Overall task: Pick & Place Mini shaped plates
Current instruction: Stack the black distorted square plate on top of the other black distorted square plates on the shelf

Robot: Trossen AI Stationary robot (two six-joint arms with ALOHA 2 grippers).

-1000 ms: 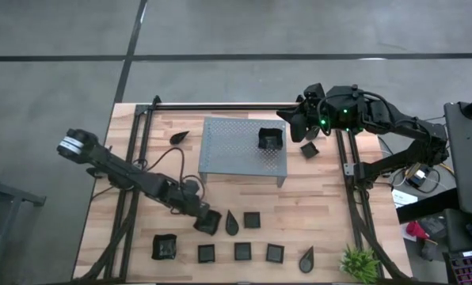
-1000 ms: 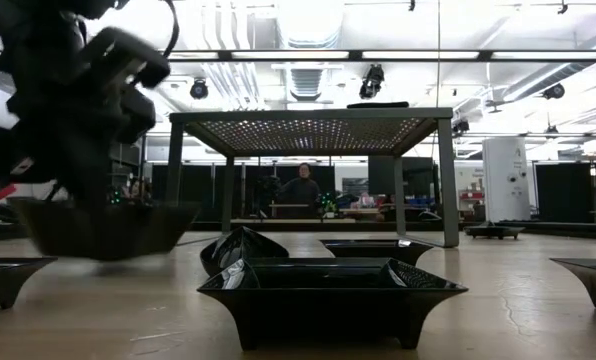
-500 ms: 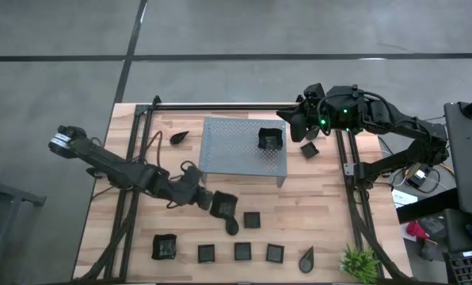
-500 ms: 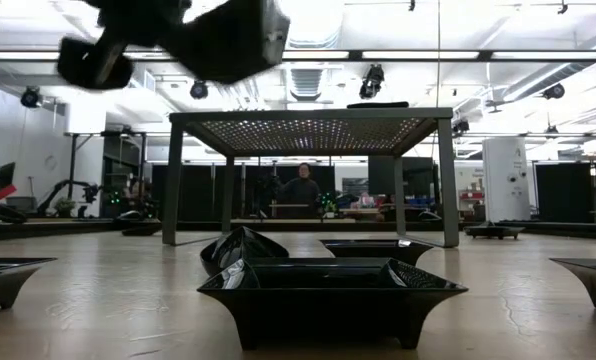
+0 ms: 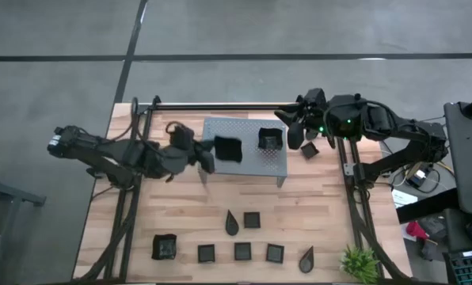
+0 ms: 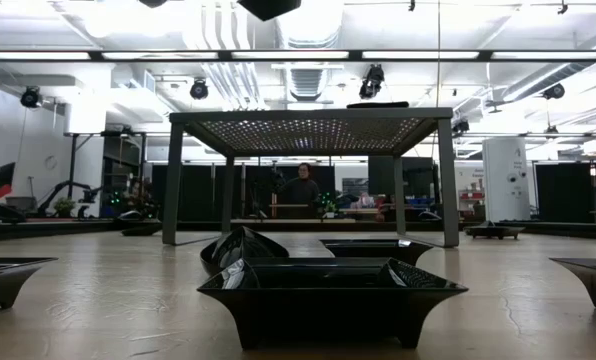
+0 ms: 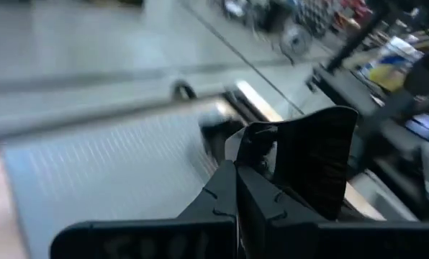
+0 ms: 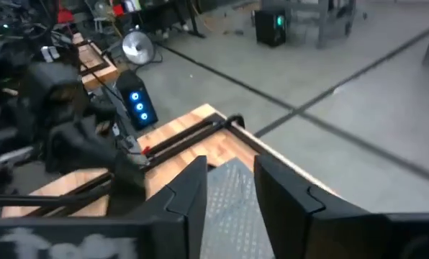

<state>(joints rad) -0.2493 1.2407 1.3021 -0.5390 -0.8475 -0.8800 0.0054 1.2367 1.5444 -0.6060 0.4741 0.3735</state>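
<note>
Carrying a square plate [image 5: 227,150] over the grey perforated rack [image 5: 244,147], the left gripper [image 5: 207,155] has its fingers pressed together on the rim of this plate, so the plate hangs above the rack's left part and does not touch it. I judge the step in hand is the handover: the next move calls for holding the plate up between the grippers for the right one to take, and only then spreading the left fingers; a second plate [image 5: 268,139] already sits on the rack's right part. The right gripper [image 5: 294,129] waits just beyond the rack's right edge, fingers [image 8: 193,193] apart and holding nothing, with one more small plate [image 5: 309,150] on the wood beside it. In front of the rack, seven more plates lie on the table [image 5: 315,214], and a teardrop plate [image 5: 178,137] lies at the rack's left.

The left wrist view shows the pinch on the plate's rim [image 7: 315,162] closely, which the high view does not. The low view shows only the plate's underside at its upper edge, above the rack's top [image 6: 308,118].
</note>
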